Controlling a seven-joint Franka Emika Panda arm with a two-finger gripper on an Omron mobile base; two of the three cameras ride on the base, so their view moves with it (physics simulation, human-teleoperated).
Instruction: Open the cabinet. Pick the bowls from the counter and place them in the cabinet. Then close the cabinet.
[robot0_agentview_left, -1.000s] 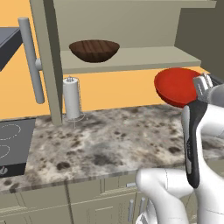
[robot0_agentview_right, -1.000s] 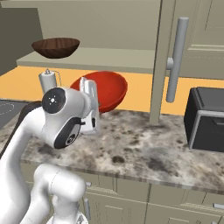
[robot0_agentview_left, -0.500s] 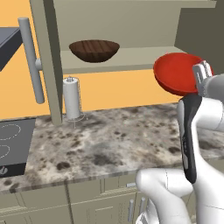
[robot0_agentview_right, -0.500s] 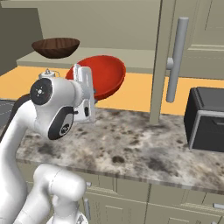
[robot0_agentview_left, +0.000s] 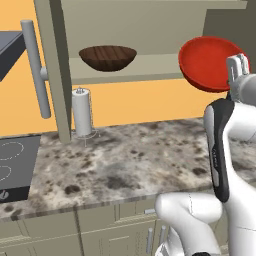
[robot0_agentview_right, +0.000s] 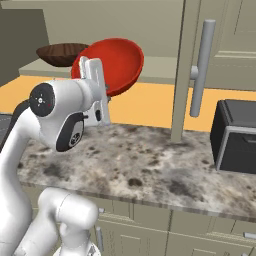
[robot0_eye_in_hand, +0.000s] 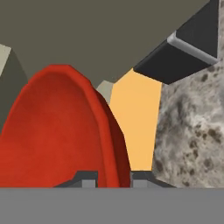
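Above the bench (robot0_agentview_left: 150, 165), at the height of the cabinet (robot0_agentview_left: 150, 20) shelf, we hold the red bowl (robot0_agentview_left: 207, 62) in the gripper (robot0_agentview_right: 97, 92), whose fingers (robot0_eye_in_hand: 87, 179) pinch the bowl's rim from both sides. The bowl is tilted steeply, its hollow facing sideways, and it hangs in the air in front of the open cabinet, not yet over the shelf (robot0_agentview_left: 150, 67). The brown bowl (robot0_agentview_left: 107, 56) already sits on that shelf, toward its left part, well apart from the red one.

What we fear most is the thin rim grip: with the bowl tipped this far, its weight pulls on one edge, and we judge it could twist or slip out between the fingers if we swing quickly. A second risk is the shelf's front edge; coming in too low, the bowl's lower rim would strike it and be levered from the grip. Released while tilted, the bowl could roll or slide back off the shelf toward the bench.

For room, the shelf to the right of the brown bowl looks bare and wide enough. The right door (robot0_agentview_right: 192, 70) with its long handle (robot0_agentview_right: 202, 67) stands open just beside our path, the left door (robot0_agentview_left: 52, 75) likewise on the far side. Below, a paper towel holder (robot0_agentview_left: 82, 112) stands by the left door, and a dark appliance (robot0_agentview_right: 235, 135) sits at the bench's right
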